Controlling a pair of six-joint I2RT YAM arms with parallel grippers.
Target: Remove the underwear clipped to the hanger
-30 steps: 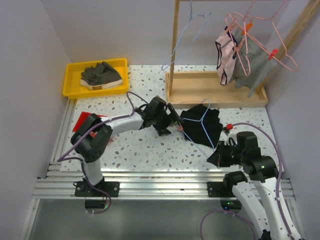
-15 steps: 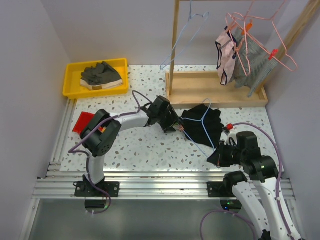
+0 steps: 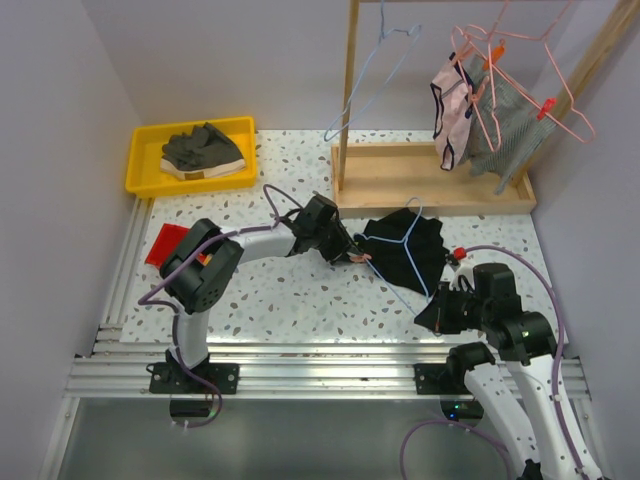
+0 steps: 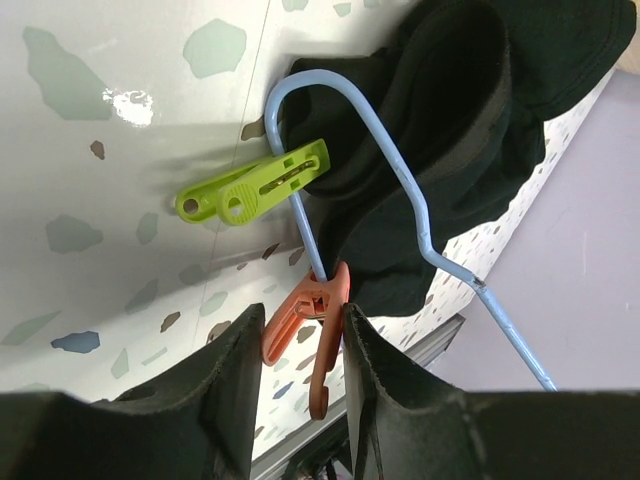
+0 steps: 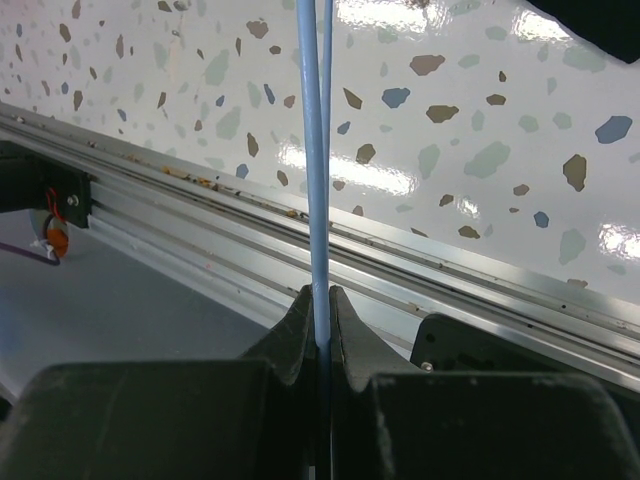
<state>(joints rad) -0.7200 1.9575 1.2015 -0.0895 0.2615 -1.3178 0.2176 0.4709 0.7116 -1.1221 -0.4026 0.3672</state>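
The black underwear (image 3: pixel 430 240) (image 4: pixel 450 130) lies on the table, held to a blue wire hanger (image 3: pixel 405 250) (image 4: pixel 400 170) by a green clip (image 4: pixel 255 185) and an orange clip (image 4: pixel 330 300). My left gripper (image 3: pixel 345 252) (image 4: pixel 303 330) sits at the cloth's left edge. Its fingers have narrowed onto the orange clip's two handles, which still stand spread. My right gripper (image 3: pixel 437 315) (image 5: pixel 318 300) is shut on the hanger's thin blue wire (image 5: pixel 315 150) near the table's front rail.
A yellow bin (image 3: pixel 135 165) with grey garments stands at the back left. A wooden rack (image 3: pixel 430 180) at the back right carries an empty blue hanger (image 3: pixel 370 80) and pink hangers with garments (image 3: pixel 470 110). A red object (image 3: pixel 165 240) lies at the left.
My left gripper has slid right to the hanger and its jaws have narrowed from wide open onto the orange clip. The right arm has not moved.
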